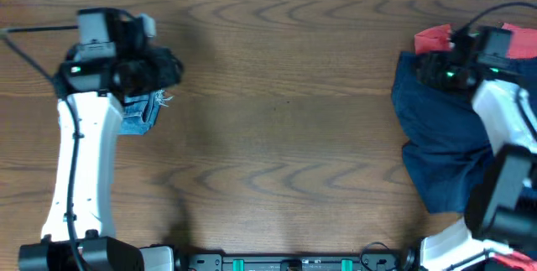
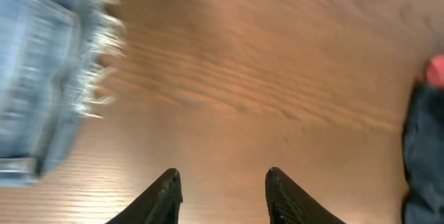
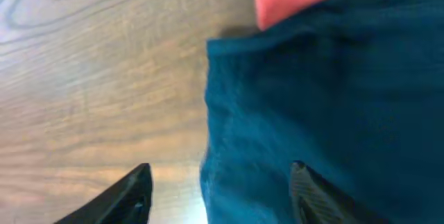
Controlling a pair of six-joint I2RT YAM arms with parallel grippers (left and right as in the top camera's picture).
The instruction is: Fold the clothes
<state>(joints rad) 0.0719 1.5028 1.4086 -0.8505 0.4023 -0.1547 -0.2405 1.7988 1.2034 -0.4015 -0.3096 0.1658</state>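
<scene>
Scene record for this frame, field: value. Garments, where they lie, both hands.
denim shorts: left side, partly under left arm, frayed hem showing
navy garment: right side, rumpled, unfolded
red T-shirt: shows at navy garment's far edge
left hand: open, over bare wood beside shorts
right hand: open, over navy garment's edge

denim shorts mostly hidden under left arm, blurred and edge-cut in left wrist view; coral t-shirt largely covered by navy garment and right arm.
</scene>
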